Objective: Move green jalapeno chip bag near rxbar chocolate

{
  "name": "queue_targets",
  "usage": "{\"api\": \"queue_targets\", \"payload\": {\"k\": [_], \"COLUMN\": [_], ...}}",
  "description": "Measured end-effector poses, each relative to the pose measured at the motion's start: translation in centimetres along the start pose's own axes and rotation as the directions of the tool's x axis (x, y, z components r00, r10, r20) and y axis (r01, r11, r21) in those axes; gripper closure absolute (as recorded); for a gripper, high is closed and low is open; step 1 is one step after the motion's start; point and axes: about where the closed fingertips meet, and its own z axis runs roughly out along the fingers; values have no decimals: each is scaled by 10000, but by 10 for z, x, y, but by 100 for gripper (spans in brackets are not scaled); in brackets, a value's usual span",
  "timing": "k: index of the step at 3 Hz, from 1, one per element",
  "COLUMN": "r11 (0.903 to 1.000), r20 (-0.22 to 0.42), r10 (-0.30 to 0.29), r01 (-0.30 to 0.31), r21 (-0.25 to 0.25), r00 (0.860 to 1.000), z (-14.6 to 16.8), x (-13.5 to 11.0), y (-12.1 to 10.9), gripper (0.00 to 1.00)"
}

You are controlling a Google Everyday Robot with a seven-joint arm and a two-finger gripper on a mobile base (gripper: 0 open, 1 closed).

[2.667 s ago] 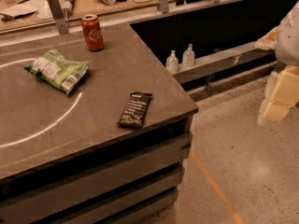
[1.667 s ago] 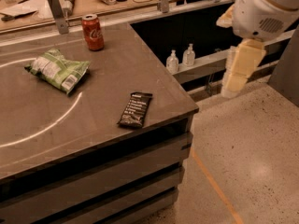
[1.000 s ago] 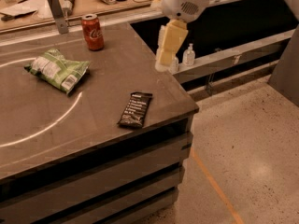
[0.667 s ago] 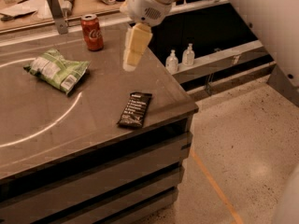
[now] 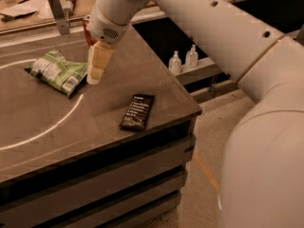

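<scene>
While cream gripper [image 5: 93, 77] hangs just beside crinkled green bag [image 5: 56, 71], it is fully open | flat dark bar [image 5: 137, 111] apart on smooth table [image 5: 159, 80].

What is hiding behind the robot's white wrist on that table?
Only a red sliver shows past the wrist; the rest of it is covered. The gripper hangs beside the green chip bag, over the table.

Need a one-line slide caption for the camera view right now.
Hand lowered beside the chip bag on the table, with the rxbar lying apart near the front edge.
</scene>
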Motion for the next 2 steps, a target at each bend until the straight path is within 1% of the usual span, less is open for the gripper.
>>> {"api": "queue_targets", "payload": {"k": [1, 2], "r11": [9989, 9956], "r20": [53, -67], "r10": [232, 621], "r01": [-230, -624], "r21": [-406, -706], "r00": [9997, 9980], "z": [42, 79], "x": [-15, -22], "y": [-4, -8], "gripper": [0, 0]}}
